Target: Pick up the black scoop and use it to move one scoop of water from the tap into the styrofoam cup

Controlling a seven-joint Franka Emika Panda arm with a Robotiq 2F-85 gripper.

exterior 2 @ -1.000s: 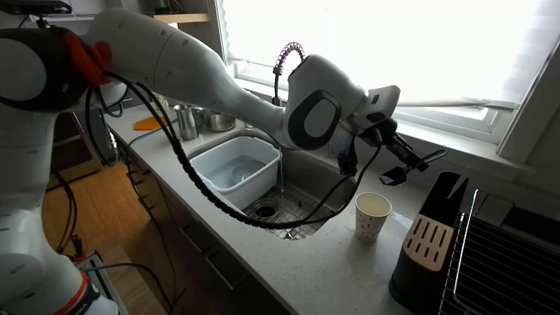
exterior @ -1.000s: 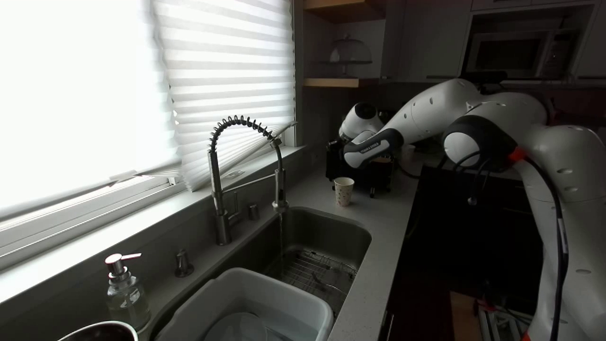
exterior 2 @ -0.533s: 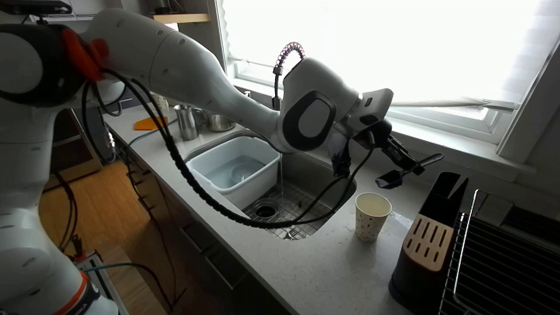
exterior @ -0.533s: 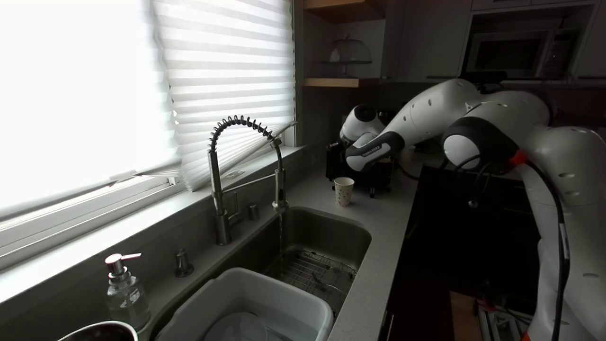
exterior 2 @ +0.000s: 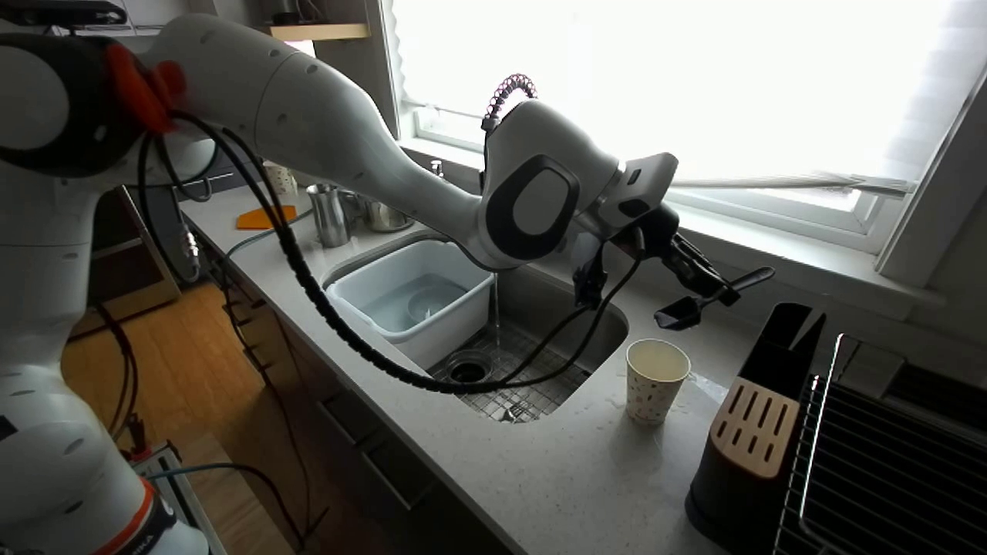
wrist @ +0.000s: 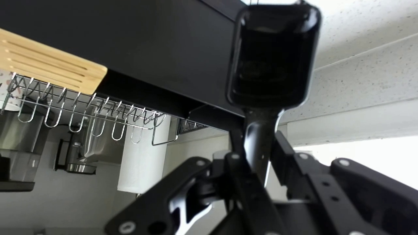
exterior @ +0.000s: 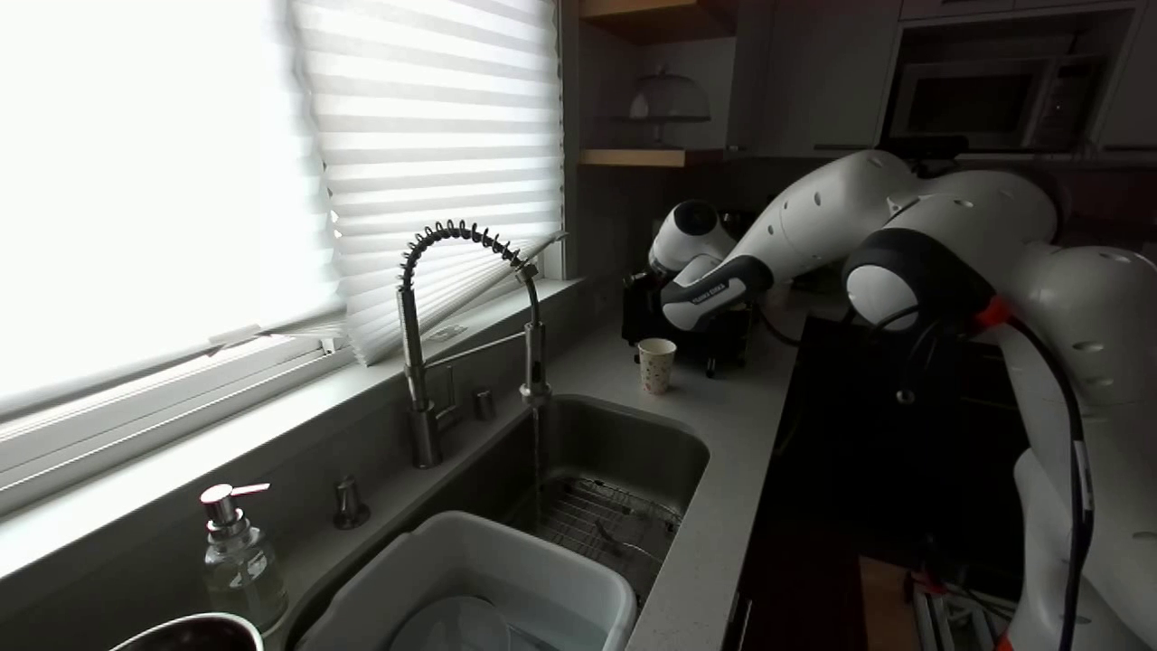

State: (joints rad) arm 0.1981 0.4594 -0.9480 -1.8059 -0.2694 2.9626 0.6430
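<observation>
My gripper [exterior 2: 729, 295] is shut on the handle of the black scoop [exterior 2: 680, 313]. In the wrist view the scoop [wrist: 272, 65] points up the picture, its handle between the fingertips [wrist: 282, 143]; a glossy shine lies in its bowl, and whether it holds water I cannot tell. The styrofoam cup [exterior 2: 655, 385], pale with small speckles, stands upright on the counter, also seen as the cup [exterior: 657, 366]. The scoop hangs above and behind it, towards the window, apart from it. A thin stream runs from the tap [exterior: 535, 362] into the sink.
A knife block [exterior 2: 759, 432] with a slotted wooden top stands beside the cup, with a wire rack [exterior 2: 848, 462] alongside. A white tub [exterior: 578, 561] holding water sits in the sink [exterior 2: 574, 297]. The soap bottle [exterior: 242, 570] is by the window.
In an exterior view the arm, gripper and held scoop have shifted a little to the left, towards the sink; the scoop dipped slightly, then rose. The cup and running water look the same.
</observation>
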